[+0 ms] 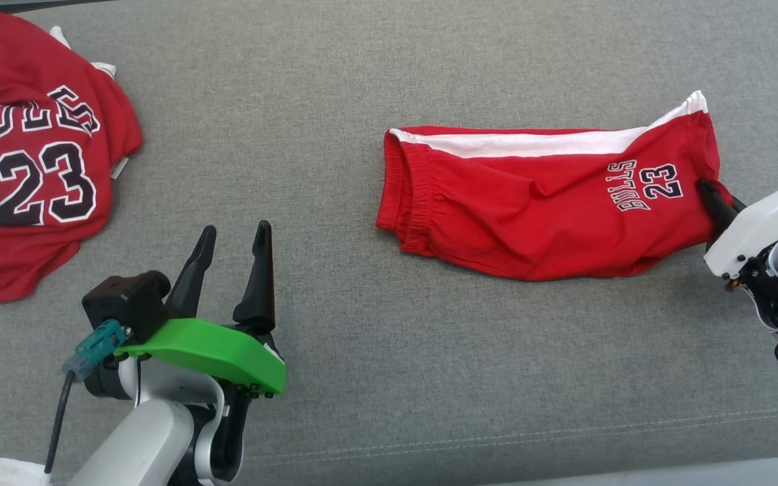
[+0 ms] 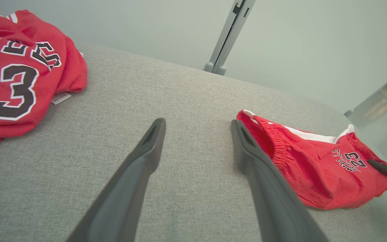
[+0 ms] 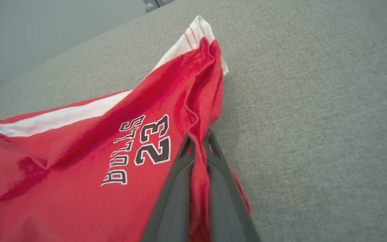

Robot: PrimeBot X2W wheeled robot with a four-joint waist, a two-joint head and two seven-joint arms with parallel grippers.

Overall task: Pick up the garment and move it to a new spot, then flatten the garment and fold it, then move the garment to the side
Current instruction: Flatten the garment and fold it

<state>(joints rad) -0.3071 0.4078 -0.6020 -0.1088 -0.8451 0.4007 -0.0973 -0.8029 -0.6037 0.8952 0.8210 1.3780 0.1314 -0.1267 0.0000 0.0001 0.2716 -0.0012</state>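
Observation:
The garment (image 1: 537, 202) is a pair of red shorts with a white side stripe and "BULLS 23" print, lying folded on the grey cushion (image 1: 335, 101), waistband to the left. My right gripper (image 1: 708, 191) is shut on the hem of the shorts (image 3: 79, 174), a ridge of red cloth pinched between its fingers (image 3: 176, 188). My left gripper (image 1: 234, 236) stands open at the lower left, well clear of the shorts (image 2: 314, 168), with only grey cloth between its fingers (image 2: 143, 158).
A crumpled red and white "23" jersey (image 1: 31, 155) lies at the far left of the cushion; it also shows as the jersey (image 2: 18, 74) in the left wrist view. A grey metal post (image 2: 228, 37) stands behind the cushion. A seam (image 1: 497, 432) runs near the front edge.

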